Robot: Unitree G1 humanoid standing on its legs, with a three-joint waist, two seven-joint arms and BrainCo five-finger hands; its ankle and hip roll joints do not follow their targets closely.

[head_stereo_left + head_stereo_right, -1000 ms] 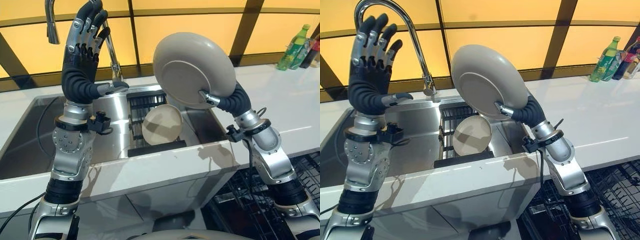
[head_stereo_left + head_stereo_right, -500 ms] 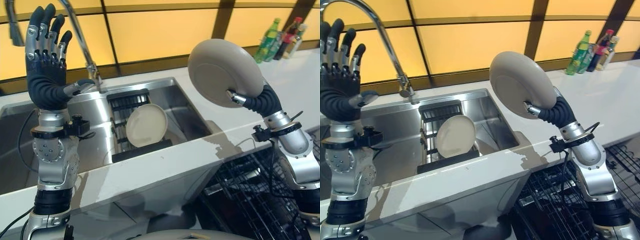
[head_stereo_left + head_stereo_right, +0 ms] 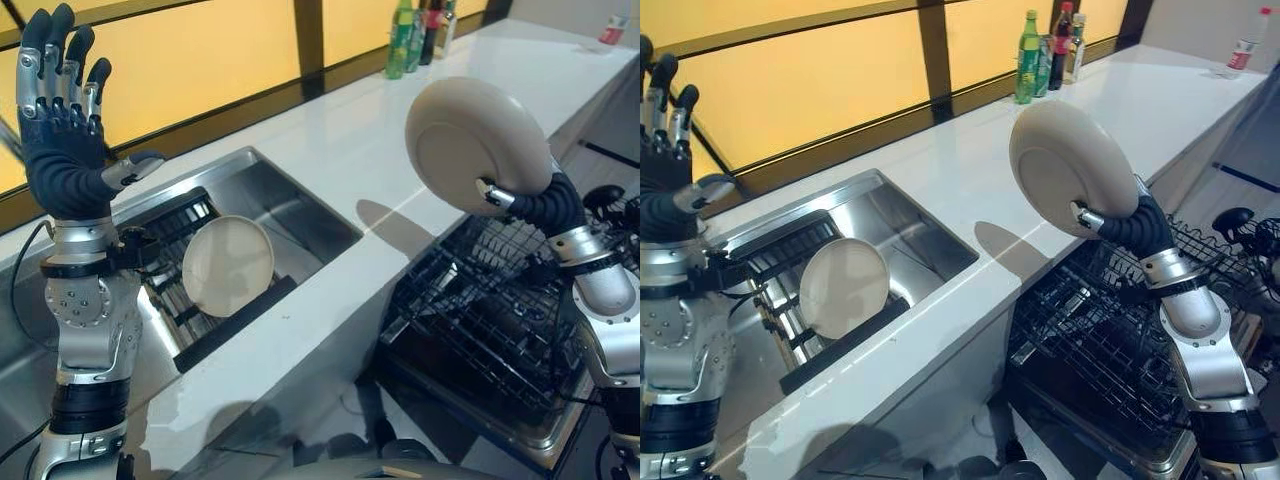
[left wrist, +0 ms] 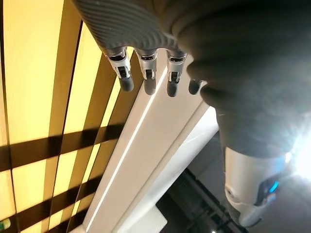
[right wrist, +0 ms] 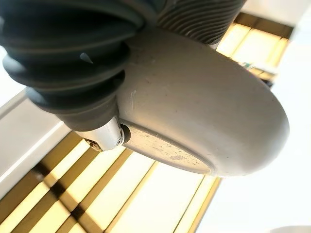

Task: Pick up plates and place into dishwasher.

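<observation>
At right of frame, right hand (image 3: 520, 200), clenched on grey plate (image 3: 476, 145), has swung from sink (image 3: 300, 215) to above open dishwasher rack (image 3: 500, 310); left hand (image 3: 62, 140) raised, fingers released.

Beige plate (image 3: 478, 145) on edge above the open dishwasher rack (image 3: 490, 320) — another (image 3: 227, 265) upright in the sink (image 3: 300, 215).

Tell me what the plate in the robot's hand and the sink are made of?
The plate, held in the right hand, looks like matte beige ceramic or maybe hard plastic: smooth, dull, with a raised foot ring underneath. The sink looks like brushed stainless steel: silvery grey with soft reflections. The dishwasher rack looks like dark coated wire.
</observation>
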